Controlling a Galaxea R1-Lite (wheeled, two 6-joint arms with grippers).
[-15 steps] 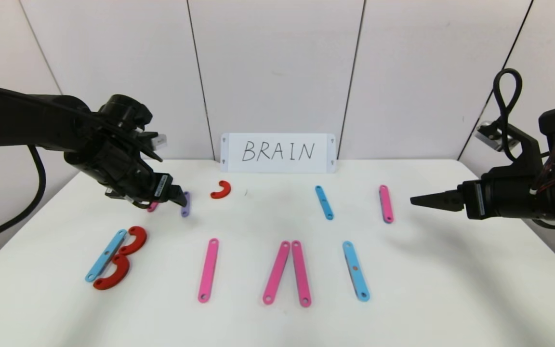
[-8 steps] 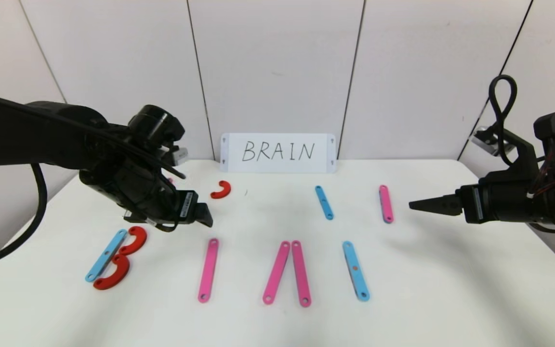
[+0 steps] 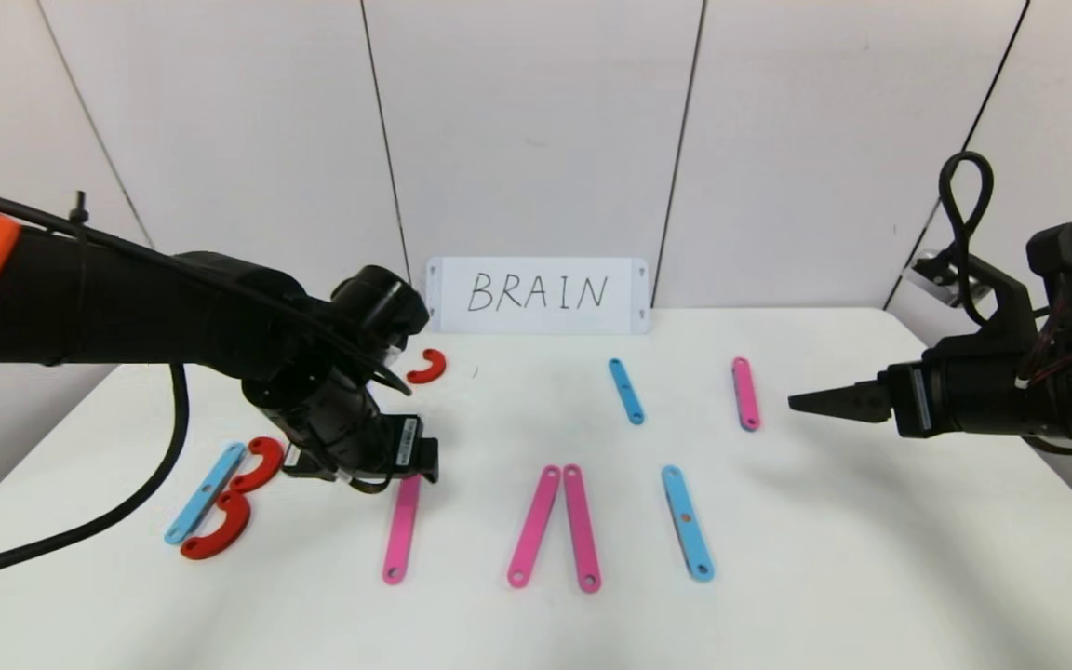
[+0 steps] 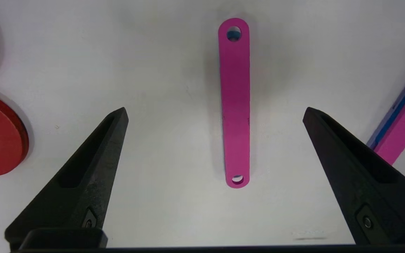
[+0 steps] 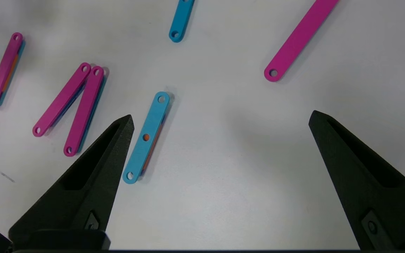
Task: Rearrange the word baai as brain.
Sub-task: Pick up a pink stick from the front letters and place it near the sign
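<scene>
Since the earlier frames, left claw (image 3: 422, 458) has travelled from the upper left of the worktop (image 3: 824, 577) toward lower centre-left and now hovers over the far end of the lone pink strip (image 3: 402, 530). Its fingers (image 4: 93, 168) are spread wide with nothing held; the strip lies flat between them, untouched. The strip stands in the second letter's place in the word, which runs across the lower middle of the head view. Left of it sits the B of a blue strip (image 3: 205, 492) and red curves (image 3: 238, 498); right, a pink pair (image 3: 555, 526) and another blue strip (image 3: 687, 523). Right claw (image 3: 801, 402) hovers at right, empty, its fingers spread wide.
</scene>
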